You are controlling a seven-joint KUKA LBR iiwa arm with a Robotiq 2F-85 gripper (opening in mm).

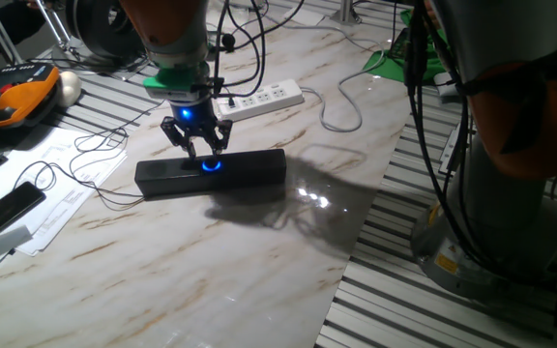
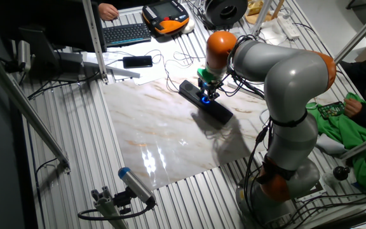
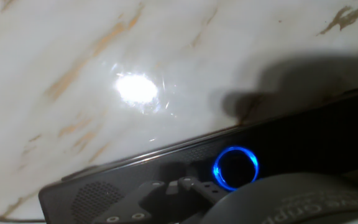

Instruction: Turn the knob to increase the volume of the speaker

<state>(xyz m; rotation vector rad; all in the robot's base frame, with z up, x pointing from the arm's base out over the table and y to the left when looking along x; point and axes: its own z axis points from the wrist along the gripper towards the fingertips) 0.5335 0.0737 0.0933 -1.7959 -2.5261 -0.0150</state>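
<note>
One robot arm hangs its gripper (image 1: pixel 197 143) directly over the middle of the speaker (image 1: pixel 249 170), a long, low black bar lying on a marble-patterned table (image 1: pixel 211 261). The knob (image 1: pixel 210 164), a small dial ringed in glowing blue light, sits at the centre of the speaker's top face.

The gripper's dark fingers are spread apart and point down on either side of the knob, with fingertips (image 1: pixel 189 152) just above the speaker. From the fixed views I cannot tell whether they touch the knob. In the hand view the blue ring (image 3: pixel 235 168) shows whole and unpinched, with one finger (image 3: pixel 166 193) just beside it, so the pincer looks open and grips nothing.

Progress, as a judgement: the approach looks done, since the gripper is lined up over the knob. What seems left is to close on the knob and rotate it to raise the volume. Nothing visible tells the volume level.

Just behind the speaker lies a white power strip (image 1: pixel 264 100). Well to one side of the speaker rests a flat black phone (image 1: pixel 6 210) on papers.
</note>
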